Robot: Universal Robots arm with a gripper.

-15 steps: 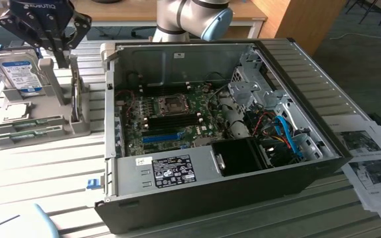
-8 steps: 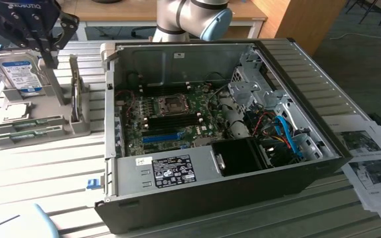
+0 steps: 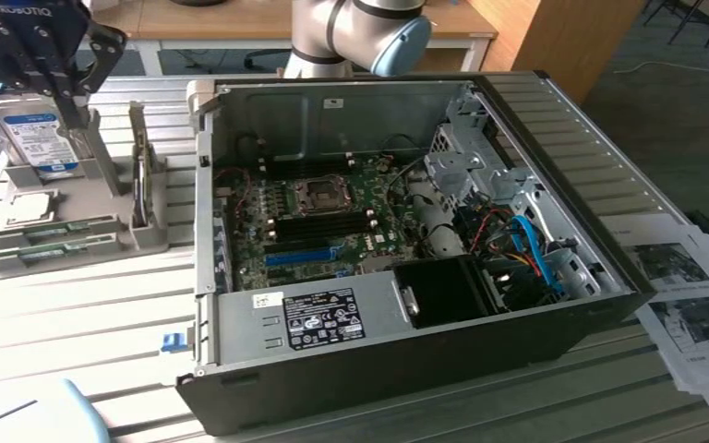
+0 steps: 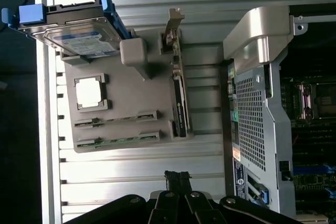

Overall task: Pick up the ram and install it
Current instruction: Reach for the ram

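Black gripper (image 4: 178, 178), jaws shut and empty, hangs over the grey plastic holder tray (image 4: 131, 92), where the thin green circuit-board ram (image 4: 116, 118) stands on edge in its slot, untouched

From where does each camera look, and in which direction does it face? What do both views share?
Exterior view: off the arm, above the table, looking down into the open computer case; the arm and the gripper show.
Wrist view: on the wrist, looking down past the shut gripper onto the grey holder tray with ram sticks.
Shared: the hard drive, the tray, the case.
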